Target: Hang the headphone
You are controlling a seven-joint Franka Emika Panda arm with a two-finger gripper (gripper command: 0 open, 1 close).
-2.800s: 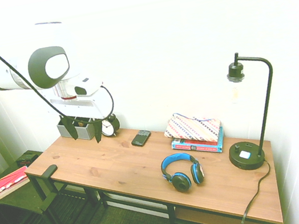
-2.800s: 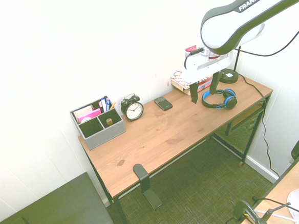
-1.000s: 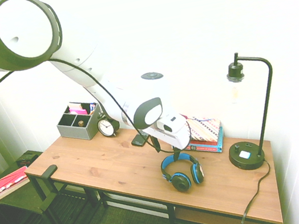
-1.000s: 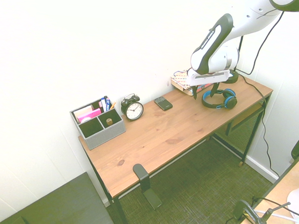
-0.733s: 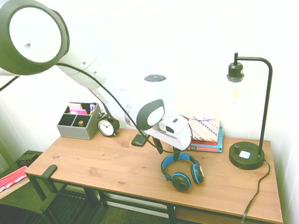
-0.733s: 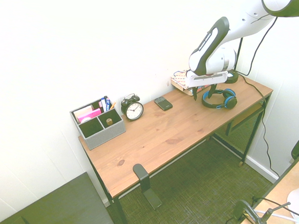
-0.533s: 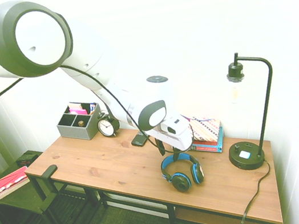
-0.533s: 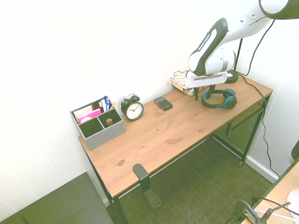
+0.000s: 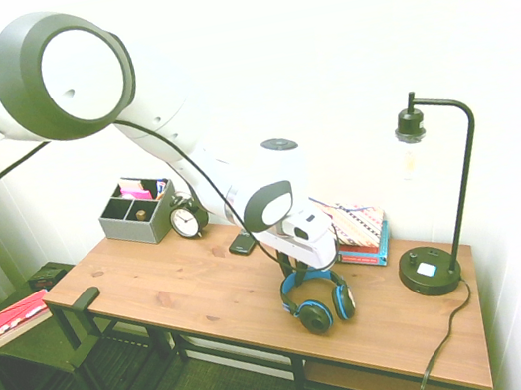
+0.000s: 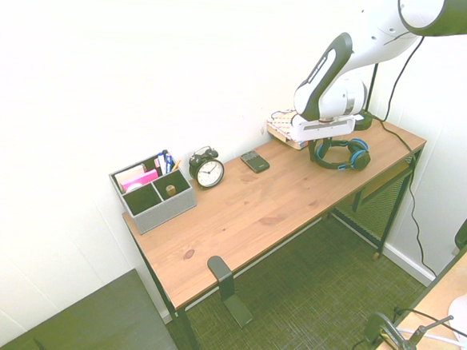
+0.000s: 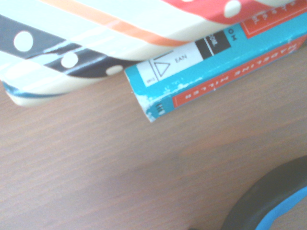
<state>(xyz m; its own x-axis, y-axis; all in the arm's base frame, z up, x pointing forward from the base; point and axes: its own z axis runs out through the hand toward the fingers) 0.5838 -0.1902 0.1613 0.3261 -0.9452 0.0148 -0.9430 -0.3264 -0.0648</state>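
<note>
Headphone (image 9: 314, 317) on the worktop (image 9: 187, 294), awaiting removal to a hanging place. It lies near the stacked books (image 9: 364, 251) and the lamp (image 9: 430, 271). The jaws are down at its headband; whether they are open or closed upon it cannot be told from these views. The approach is judged complete, the grasp at most under way. Lifting, carrying and hanging remain. The black bracket (image 10: 225, 274) at the worktop's edge, well apart from the headphone, is the probable hanger and bears nothing.
</note>
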